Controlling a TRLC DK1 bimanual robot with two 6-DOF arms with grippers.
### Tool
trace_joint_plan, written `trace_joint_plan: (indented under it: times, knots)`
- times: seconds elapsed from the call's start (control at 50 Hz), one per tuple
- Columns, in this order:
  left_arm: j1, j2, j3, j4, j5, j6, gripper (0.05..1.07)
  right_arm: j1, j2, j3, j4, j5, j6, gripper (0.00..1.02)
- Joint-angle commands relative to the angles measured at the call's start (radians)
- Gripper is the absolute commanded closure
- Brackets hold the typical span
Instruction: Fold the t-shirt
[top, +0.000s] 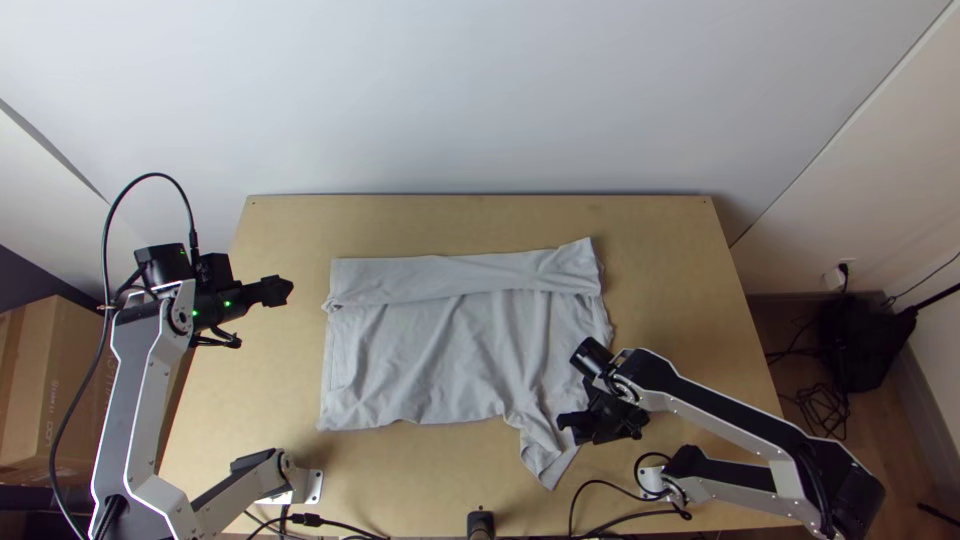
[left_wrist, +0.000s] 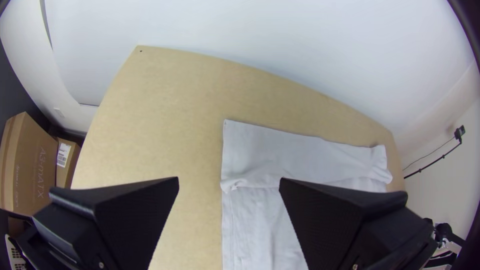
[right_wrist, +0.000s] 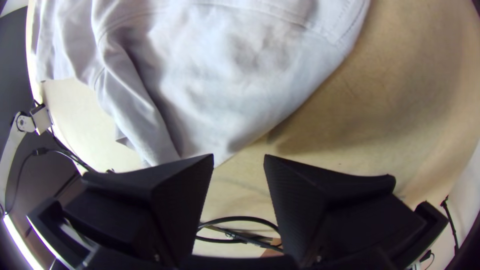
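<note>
1. Top view. Grey t-shirt (top: 450, 350) spread mid-desk (top: 660, 240); its far part is turned over in a long band. A narrow end (top: 545, 452) sticks out toward the near edge, right of middle. Band's right end rumpled; what lies under it is hidden.
2. Same view, left hand (top: 286, 291): above the desk's left side, well apart from the cloth. Right hand (top: 568, 423): by the near right of the cloth, just beside the narrow end; it and its arm block some of that cloth edge. Contact there: cannot tell. Cardboard box (top: 50, 390) left of the desk, cut off by the frame. Dark bulky item (top: 865, 340) on the floor at right, too murky to name.
3. Left wrist view. Left hand (left_wrist: 229, 180) wide, nothing between its fingers. One finger covers some of the shirt; the shirt's near part runs out of frame. A small bunch shows at the band's left end.
4. Right wrist view. Right hand (right_wrist: 239, 156) parted and empty, gap narrower than the left's. Narrow end's tip partly behind one finger; far cloth cropped.
</note>
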Motion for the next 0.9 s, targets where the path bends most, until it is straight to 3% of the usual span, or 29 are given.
trace_joint_plan:
  times: [0.0,0.28,0.48,0.6,0.72,0.88]
  knots:
    - [0.005,-0.015,-0.015,-0.012,0.015,0.005,0.1,0.035,0.041,-0.019,0.015,-0.017,0.031,0.54]
    - [-0.008,-0.01,0.002,-0.052,0.012,0.013,0.1,0.088,0.139,-0.017,0.084,-0.026,0.032,0.56]
    - [-0.057,-0.021,-0.003,-0.214,-0.005,0.122,0.1,0.127,0.156,-0.022,0.118,-0.025,0.006,1.0]
    - [-0.097,-0.027,-0.035,-0.303,-0.039,0.18,0.1,0.134,0.145,-0.022,0.113,-0.025,0.002,1.0]
    - [-0.17,-0.033,-0.087,-0.379,-0.169,0.283,0.1,0.13,0.121,-0.008,0.087,-0.025,-0.005,1.0]
    - [-0.235,-0.036,-0.116,-0.492,-0.278,0.33,0.1,0.102,0.076,0.018,0.051,-0.023,-0.011,1.0]
